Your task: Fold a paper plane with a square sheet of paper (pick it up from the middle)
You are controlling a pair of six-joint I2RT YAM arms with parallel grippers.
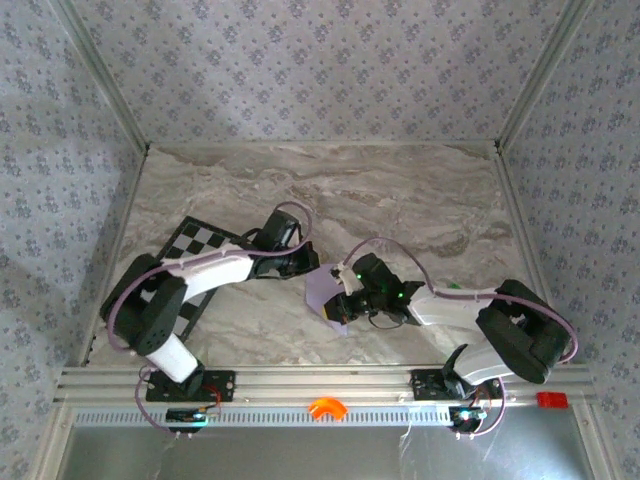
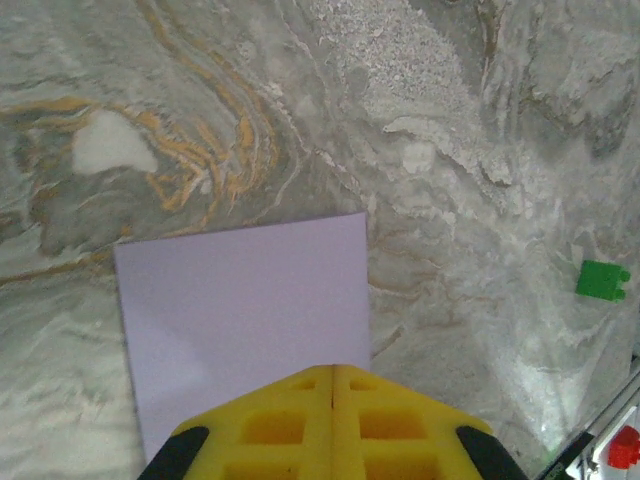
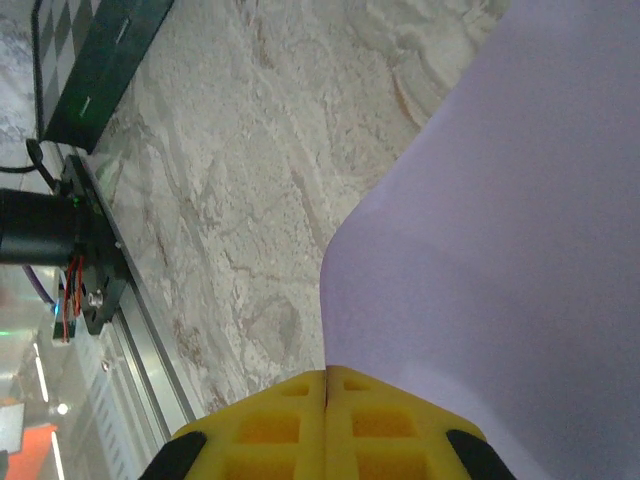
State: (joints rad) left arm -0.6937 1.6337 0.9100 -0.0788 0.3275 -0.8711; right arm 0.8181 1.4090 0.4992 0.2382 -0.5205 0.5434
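The checkered board [image 1: 200, 240] is half covered by the left arm [image 1: 215, 272]. Only its far part and some squares on the near side of the arm can be made out on the veined marble tabletop [image 1: 400, 190]. Just right of the board, the left gripper [image 2: 332, 372] is seen with its yellow, grid-moulded fingers [image 2: 280, 425] clenched flat together above the square sheet of paper [image 2: 240, 310]; its near edge is hidden beneath them. The sheet is thin, matt and pale lilac, and is held by the right gripper only, right of the board. From above its outline is blurred and partly masked by the grippers. Farther right of the board, the right gripper [image 3: 327, 375] is likewise closed, its fingers [image 3: 400, 430] pinching a curved edge of the sheet, whose far side is cut off by the frame. A small green block [image 2: 602, 280], notched on one side, is seen well right of the board.
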